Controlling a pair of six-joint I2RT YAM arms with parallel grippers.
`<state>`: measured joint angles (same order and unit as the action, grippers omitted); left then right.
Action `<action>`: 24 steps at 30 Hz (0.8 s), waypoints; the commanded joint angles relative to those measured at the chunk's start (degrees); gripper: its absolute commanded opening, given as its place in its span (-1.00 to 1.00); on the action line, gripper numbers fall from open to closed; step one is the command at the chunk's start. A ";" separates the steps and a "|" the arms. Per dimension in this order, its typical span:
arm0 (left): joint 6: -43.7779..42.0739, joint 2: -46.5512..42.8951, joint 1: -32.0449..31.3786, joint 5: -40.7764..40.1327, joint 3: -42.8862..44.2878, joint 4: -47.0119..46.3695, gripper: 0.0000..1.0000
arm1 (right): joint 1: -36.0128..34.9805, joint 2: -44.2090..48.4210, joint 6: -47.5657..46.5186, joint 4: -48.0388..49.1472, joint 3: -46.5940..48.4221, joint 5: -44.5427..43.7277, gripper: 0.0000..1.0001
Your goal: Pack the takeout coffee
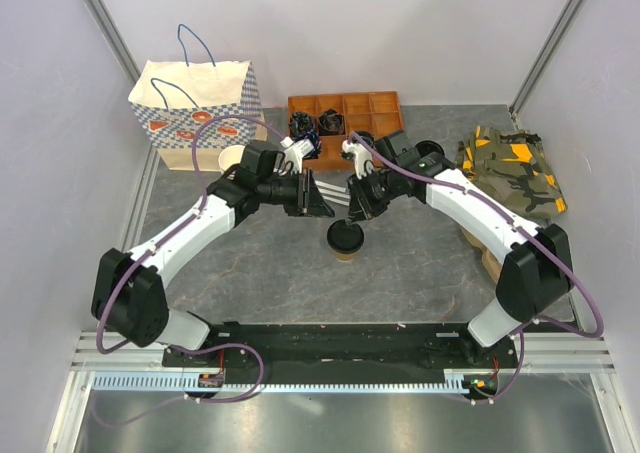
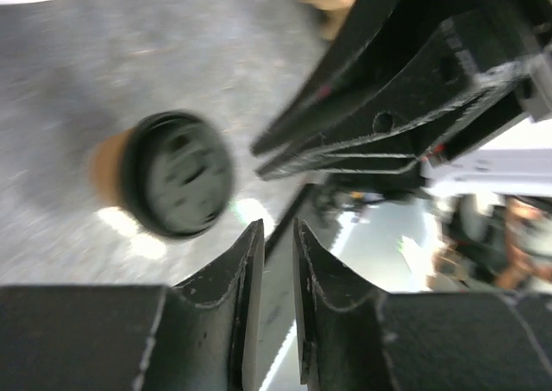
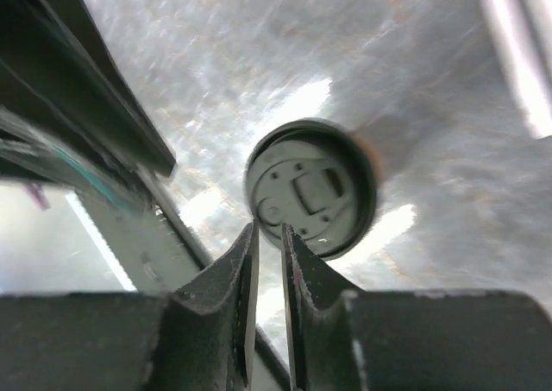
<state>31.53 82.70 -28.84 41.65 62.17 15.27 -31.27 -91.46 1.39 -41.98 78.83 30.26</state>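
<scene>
The takeout coffee [image 1: 345, 240], a tan paper cup with a round black lid, stands upright on the grey table in the middle. It also shows in the left wrist view [image 2: 177, 184] and in the right wrist view [image 3: 310, 188]. My left gripper [image 1: 322, 203] hovers above and to the left of the cup, jaws nearly together with nothing between them [image 2: 278, 227]. My right gripper [image 1: 357, 213] hangs just above the cup's far edge, jaws also nearly together and empty [image 3: 269, 229]. The two grippers are close to each other.
A patterned paper bag [image 1: 195, 113] with blue handles stands at the back left, with a lidless cup [image 1: 232, 158] beside it. An orange compartment tray [image 1: 345, 113] sits at the back centre. A camouflage cloth [image 1: 515, 168] lies at the right.
</scene>
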 commanded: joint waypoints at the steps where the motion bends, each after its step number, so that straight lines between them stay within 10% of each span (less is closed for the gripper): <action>1: -11.48 -2.71 -1.48 -16.14 2.60 12.85 -0.43 | -0.02 -0.29 5.37 6.37 -4.03 8.66 -0.59; 24: -28.98 -4.04 -17.74 -35.40 2.42 6.18 -0.91 | 4.37 -9.70 10.04 11.92 -10.10 18.43 -0.78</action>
<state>7.60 77.19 -46.41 10.68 62.26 25.19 -27.62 -99.98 11.22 -31.64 69.49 46.70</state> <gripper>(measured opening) 0.063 0.119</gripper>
